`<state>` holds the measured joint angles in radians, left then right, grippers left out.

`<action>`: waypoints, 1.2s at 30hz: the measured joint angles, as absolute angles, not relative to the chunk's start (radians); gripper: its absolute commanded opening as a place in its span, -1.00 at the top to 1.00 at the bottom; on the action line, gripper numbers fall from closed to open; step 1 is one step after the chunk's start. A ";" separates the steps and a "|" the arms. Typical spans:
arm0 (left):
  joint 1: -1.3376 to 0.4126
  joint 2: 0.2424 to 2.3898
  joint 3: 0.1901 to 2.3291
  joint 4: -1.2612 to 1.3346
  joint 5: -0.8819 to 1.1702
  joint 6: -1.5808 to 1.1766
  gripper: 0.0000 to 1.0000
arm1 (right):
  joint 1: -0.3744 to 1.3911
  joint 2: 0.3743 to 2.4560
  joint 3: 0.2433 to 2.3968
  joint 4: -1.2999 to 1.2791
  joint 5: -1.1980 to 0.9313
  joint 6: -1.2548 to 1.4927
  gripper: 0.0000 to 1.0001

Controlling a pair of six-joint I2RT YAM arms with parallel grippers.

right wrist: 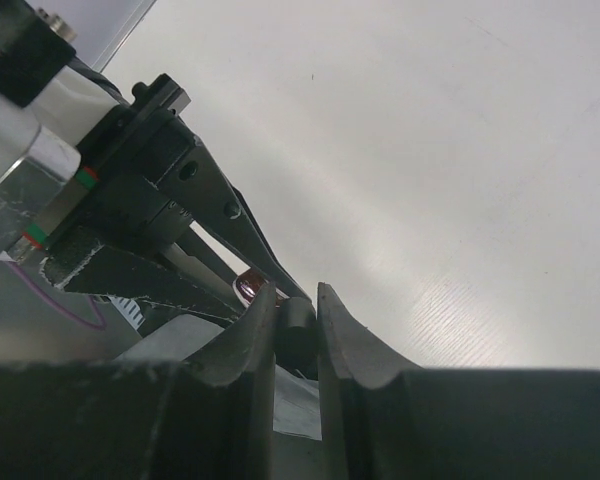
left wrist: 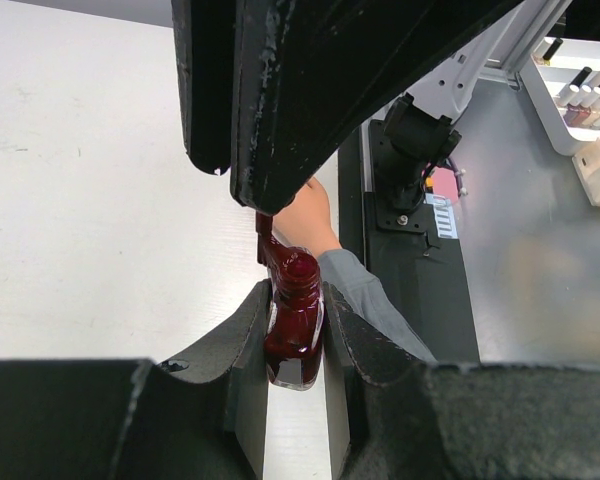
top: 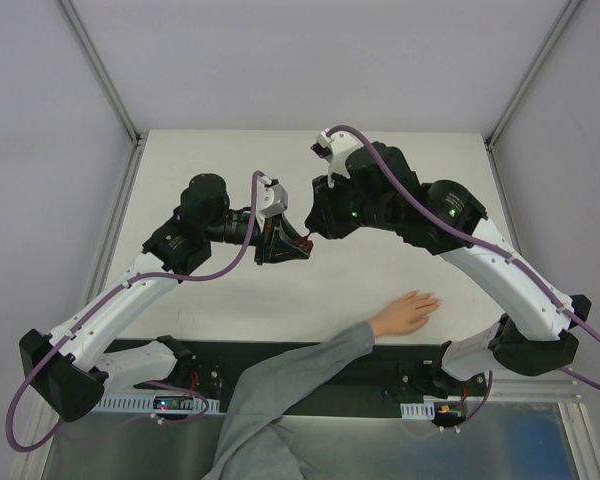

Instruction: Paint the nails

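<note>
My left gripper [top: 292,247] is shut on a small dark red polish bottle [left wrist: 295,325] and holds it upright above the table; the pinch shows in the left wrist view [left wrist: 296,293]. My right gripper [top: 315,226] is shut on the bottle's black cap [right wrist: 297,330], just above the bottle. A red-coated brush stem [left wrist: 265,238] runs from the cap down to the bottle's open mouth. A bare hand [top: 408,312] with a grey sleeve [top: 310,370] lies flat near the table's front edge, to the right of both grippers. Its nails are too small to make out.
A white rack of polish bottles [left wrist: 580,95] stands off the table at the right of the left wrist view. A black base plate [top: 310,375] runs along the near edge. Frame posts [top: 100,70] rise at the back corners.
</note>
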<state>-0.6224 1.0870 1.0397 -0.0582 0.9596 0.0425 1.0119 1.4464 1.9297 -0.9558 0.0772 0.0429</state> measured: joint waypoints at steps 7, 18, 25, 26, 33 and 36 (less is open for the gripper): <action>-0.622 1.087 1.040 -0.058 0.959 0.043 1.00 | 1.011 1.446 1.930 -0.955 0.075 0.043 0.99; -0.623 1.087 1.040 -0.058 0.958 0.043 1.00 | 1.011 1.407 1.902 -0.950 0.097 0.044 0.99; -0.623 1.087 1.040 -0.058 0.936 0.046 1.00 | 0.986 1.349 1.854 -0.938 0.125 0.057 0.99; -0.623 1.087 1.040 -0.058 0.928 0.046 1.00 | 0.978 1.333 1.833 -0.935 0.131 0.065 0.99; -0.623 1.073 1.040 -0.057 0.816 0.044 1.00 | 0.899 1.168 1.633 -0.915 0.168 0.125 0.99; -0.623 1.071 1.040 -0.044 0.778 0.033 1.00 | 0.863 1.069 1.529 -0.918 0.194 0.149 0.99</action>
<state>-0.6228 1.0714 1.0401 -0.0437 0.7776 0.0330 0.8627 1.0695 1.5291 -0.9176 0.1936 0.1493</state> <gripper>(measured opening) 0.207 0.197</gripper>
